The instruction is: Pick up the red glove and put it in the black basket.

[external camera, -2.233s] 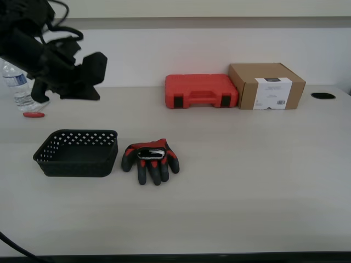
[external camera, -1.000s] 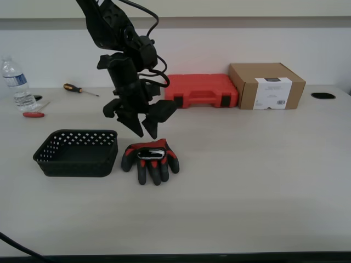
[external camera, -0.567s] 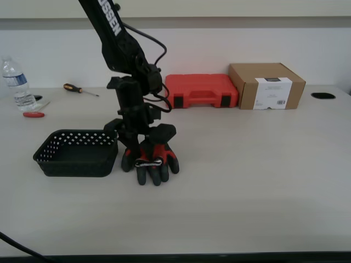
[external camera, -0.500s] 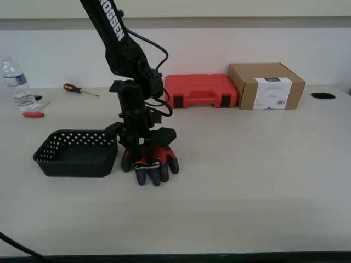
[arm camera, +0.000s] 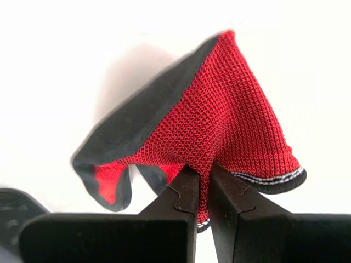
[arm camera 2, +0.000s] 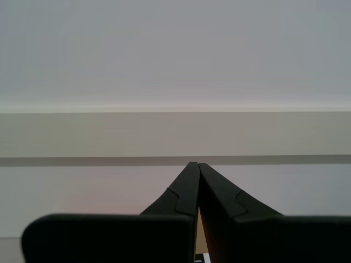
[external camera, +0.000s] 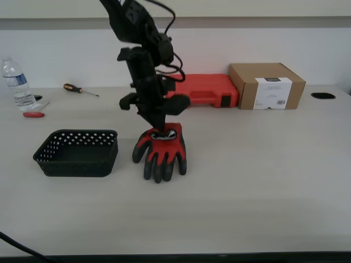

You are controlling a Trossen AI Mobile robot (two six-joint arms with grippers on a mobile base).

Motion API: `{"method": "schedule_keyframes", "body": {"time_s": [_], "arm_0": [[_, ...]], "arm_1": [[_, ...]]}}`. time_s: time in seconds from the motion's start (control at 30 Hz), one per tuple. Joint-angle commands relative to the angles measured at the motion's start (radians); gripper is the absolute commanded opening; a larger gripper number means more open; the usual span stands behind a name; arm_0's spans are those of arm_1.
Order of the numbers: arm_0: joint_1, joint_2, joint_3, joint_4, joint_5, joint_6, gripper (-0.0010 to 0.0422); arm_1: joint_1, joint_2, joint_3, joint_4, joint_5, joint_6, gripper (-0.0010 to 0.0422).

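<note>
My first gripper [external camera: 160,129] is shut on the cuff of the red glove [external camera: 160,152] and holds it hanging, black fingertips down, just above the table. In the first wrist view the glove [arm camera: 216,120] is pinched between the two closed fingers [arm camera: 184,192]. The black basket [external camera: 77,152] sits empty on the table, to the exterior view's left of the glove, a short gap away. My second gripper [arm camera 2: 198,167] is shut and empty, facing a pale wall; it does not show in the exterior view.
A red plastic tool case [external camera: 204,90] and a cardboard box [external camera: 266,86] stand at the back. A water bottle [external camera: 15,85], a screwdriver [external camera: 80,90] and a small red item [external camera: 33,114] lie at the back left. A dark hole [external camera: 322,96] is at the far right.
My first gripper came down onto the glove, closed on its cuff and lifted it up and slightly to the exterior view's right. The glove now hangs instead of lying flat.
</note>
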Motion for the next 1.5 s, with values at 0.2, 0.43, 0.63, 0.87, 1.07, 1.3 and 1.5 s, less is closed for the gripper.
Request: {"method": "schedule_keyframes", "body": {"time_s": [0.2,0.43,0.63,0.87,1.07,1.3,1.5], "arm_0": [[0.000,0.000,0.001,0.003,0.000,0.002,0.0000],[0.000,0.000,0.001,-0.013,0.000,0.003,0.0000],[0.000,0.000,0.001,-0.013,0.000,0.003,0.0000],[0.000,0.000,0.001,-0.014,0.000,0.003,0.0000],[0.000,0.000,0.001,-0.014,0.000,0.003,0.0000],[0.000,0.000,0.001,-0.015,0.000,0.003,0.0000],[0.000,0.000,0.001,-0.015,0.000,0.003,0.0000]], "arm_1": [[-0.002,-0.305,-0.040,-0.090,-0.050,0.003,-0.0001],[0.013,-0.618,-0.305,-0.158,-0.238,-0.018,-0.0001],[0.074,-0.832,-0.584,-0.085,-0.310,-0.081,-0.0001],[0.298,-0.829,-0.611,-0.068,-0.312,-0.032,-0.0001],[0.447,-0.829,-0.635,-0.041,-0.308,0.020,-0.0001],[0.475,-0.711,-0.687,0.067,-0.213,0.019,-0.0001],[0.474,-0.478,-0.683,0.183,-0.199,0.019,-0.0001]]}}
